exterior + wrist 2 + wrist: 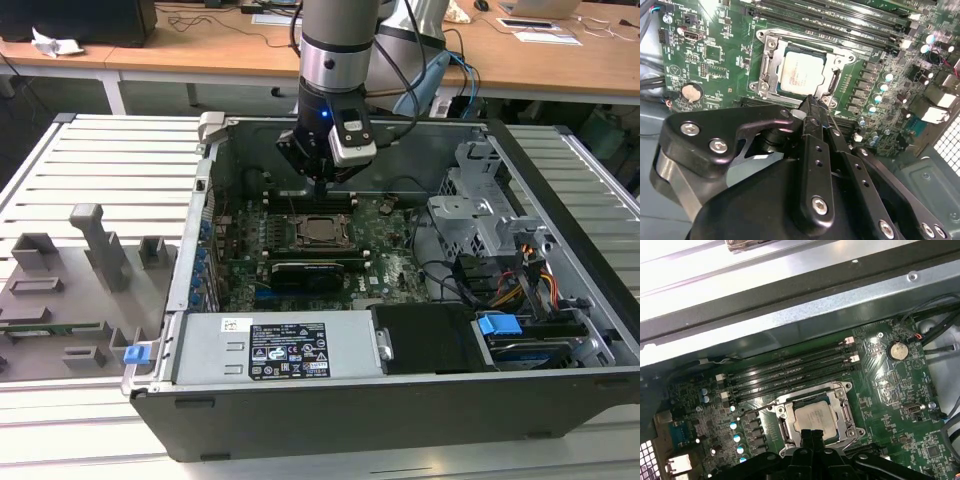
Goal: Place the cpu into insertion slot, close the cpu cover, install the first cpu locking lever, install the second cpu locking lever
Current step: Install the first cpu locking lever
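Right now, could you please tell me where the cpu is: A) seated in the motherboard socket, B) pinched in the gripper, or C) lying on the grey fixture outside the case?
A: the cpu lies flat on the motherboard, framed by the cpu cover, while the gripper is shut and empty beside it.

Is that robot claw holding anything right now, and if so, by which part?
Nothing seems held: the gripper, jaws shut together and empty, hangs at the edge of the cpu cover, and the cpu lies framed by that cover.
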Robot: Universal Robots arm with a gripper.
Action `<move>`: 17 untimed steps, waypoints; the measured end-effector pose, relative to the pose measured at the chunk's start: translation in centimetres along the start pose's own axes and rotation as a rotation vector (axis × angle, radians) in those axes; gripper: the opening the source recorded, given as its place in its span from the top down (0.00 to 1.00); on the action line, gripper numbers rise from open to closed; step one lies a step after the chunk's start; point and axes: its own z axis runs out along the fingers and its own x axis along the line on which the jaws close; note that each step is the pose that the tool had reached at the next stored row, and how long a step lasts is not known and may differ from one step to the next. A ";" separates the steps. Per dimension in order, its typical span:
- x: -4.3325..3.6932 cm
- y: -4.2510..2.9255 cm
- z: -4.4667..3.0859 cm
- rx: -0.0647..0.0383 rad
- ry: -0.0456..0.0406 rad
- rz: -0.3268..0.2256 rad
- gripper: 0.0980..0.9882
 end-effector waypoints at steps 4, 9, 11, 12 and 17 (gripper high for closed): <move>0.00 0.00 0.00 0.000 0.0007 -0.024 0.99; 0.00 0.00 0.00 0.001 0.0027 -0.094 0.99; 0.00 0.00 0.00 0.002 0.0030 -0.105 0.99; 0.00 0.00 0.00 0.002 0.0032 -0.111 0.99; 0.00 0.00 0.00 0.002 0.0041 -0.141 0.99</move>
